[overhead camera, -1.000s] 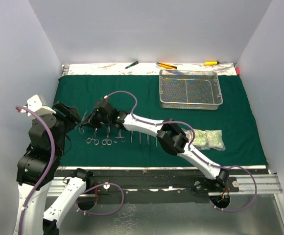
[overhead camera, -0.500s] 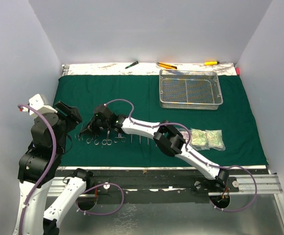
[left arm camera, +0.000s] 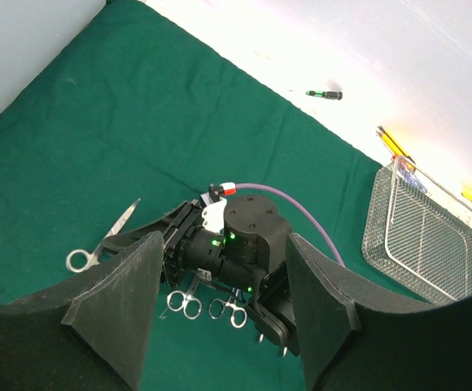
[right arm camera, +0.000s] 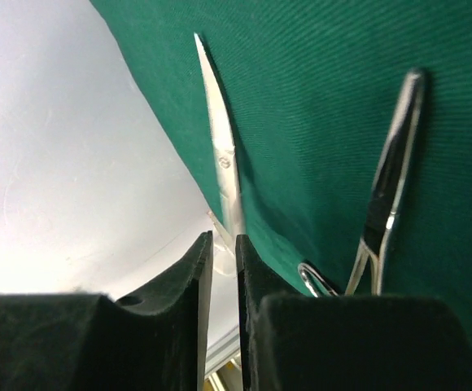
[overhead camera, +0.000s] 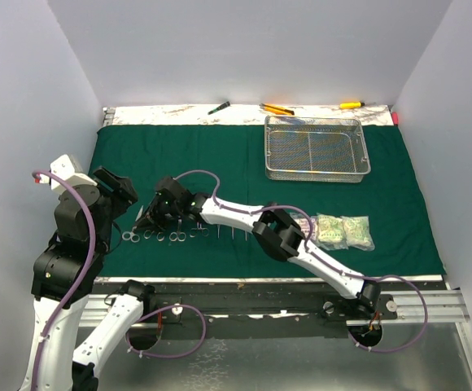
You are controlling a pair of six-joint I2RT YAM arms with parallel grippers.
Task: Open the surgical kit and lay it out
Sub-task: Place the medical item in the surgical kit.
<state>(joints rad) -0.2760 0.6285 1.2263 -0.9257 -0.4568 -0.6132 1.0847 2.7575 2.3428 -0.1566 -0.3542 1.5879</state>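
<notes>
The dark green cloth (overhead camera: 220, 155) lies spread flat. The wire-mesh tray (overhead camera: 317, 174) stands on it at the back right. Clamps (overhead camera: 164, 235) and tweezers (overhead camera: 236, 231) lie in a row near the front, with clear packets (overhead camera: 346, 232) to their right. My right gripper (overhead camera: 141, 221) reaches to the left end of the row. Its jaws are nearly closed on the shanks of steel scissors (right arm camera: 226, 155), which rest low on the cloth (left arm camera: 106, 236). A clamp (right arm camera: 386, 195) lies beside them. My left gripper (overhead camera: 120, 192) hovers open and empty above (left arm camera: 224, 240).
A green-handled screwdriver (overhead camera: 219, 107), orange pens (overhead camera: 277, 108) and a yellow-handled tool (overhead camera: 351, 104) lie on the bare strip behind the cloth. The cloth's left edge is just left of the scissors. Enclosure walls stand on three sides.
My right gripper has moved toward the near edge, bringing the scissors down onto the cloth at the left end of the row. My left arm has shifted only slightly.
</notes>
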